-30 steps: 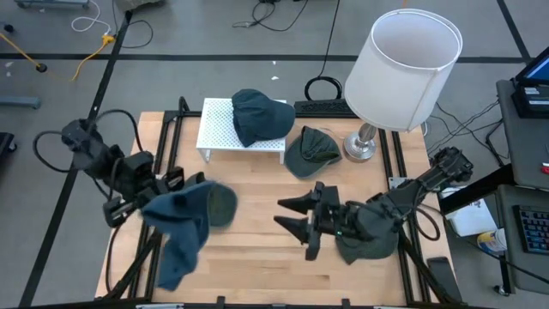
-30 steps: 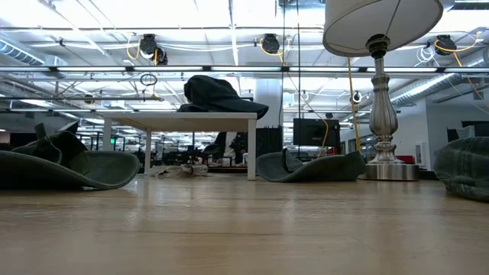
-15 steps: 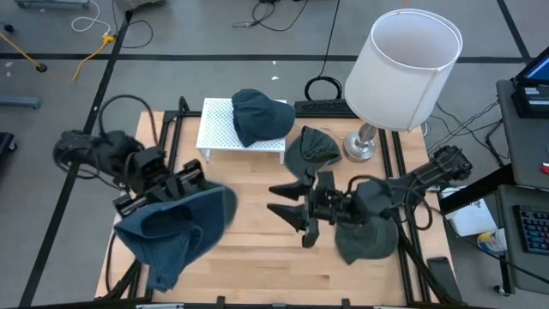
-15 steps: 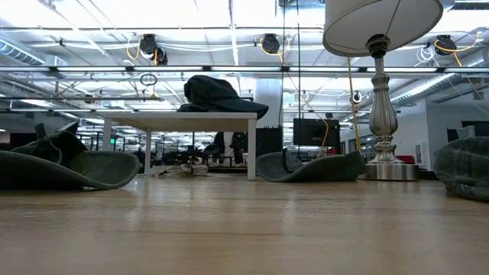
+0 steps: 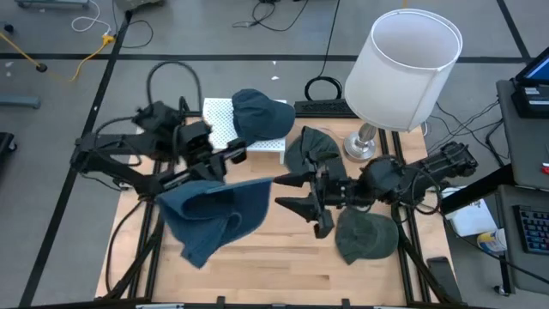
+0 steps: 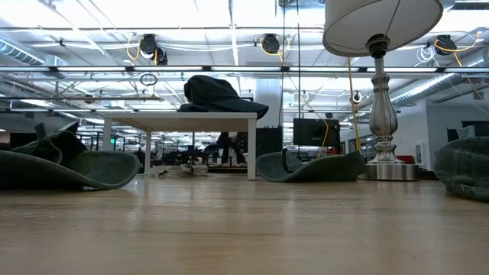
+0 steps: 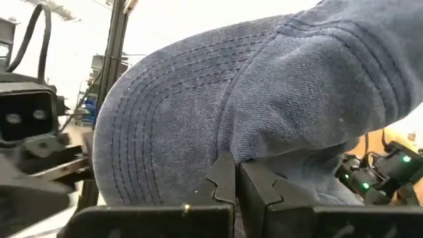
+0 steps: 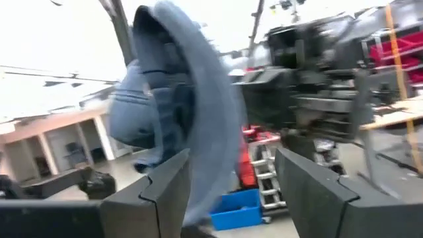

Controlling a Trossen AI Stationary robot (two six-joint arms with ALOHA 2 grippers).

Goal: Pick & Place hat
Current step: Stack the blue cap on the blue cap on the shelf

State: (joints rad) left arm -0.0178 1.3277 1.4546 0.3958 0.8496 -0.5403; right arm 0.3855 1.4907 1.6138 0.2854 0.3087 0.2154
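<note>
My left arm has swung the blue hat (image 5: 214,215) up and inward since a second ago: it hung over the table's left edge then, and now it dangles above the middle of the wooden table (image 5: 283,262), close to the white rack (image 5: 219,129). My left gripper (image 5: 230,157) is clamped tight on its edge; the left wrist view shows my fingers (image 7: 225,185) pinched together on the blue denim (image 7: 264,99). My right gripper (image 5: 287,193) has drifted up and back from the table's front, jaws half open and holding nothing, pointing at the hanging hat; its wrist view catches the hat (image 8: 178,112) edge-on just ahead of the fingers (image 8: 165,185).

The low view misses both arms and the blue hat, showing only the lamp (image 6: 382,84), the rack with a dark hat (image 6: 218,93) on it, and green hats (image 6: 309,166) lying flat. I can read no writing anywhere.
</note>
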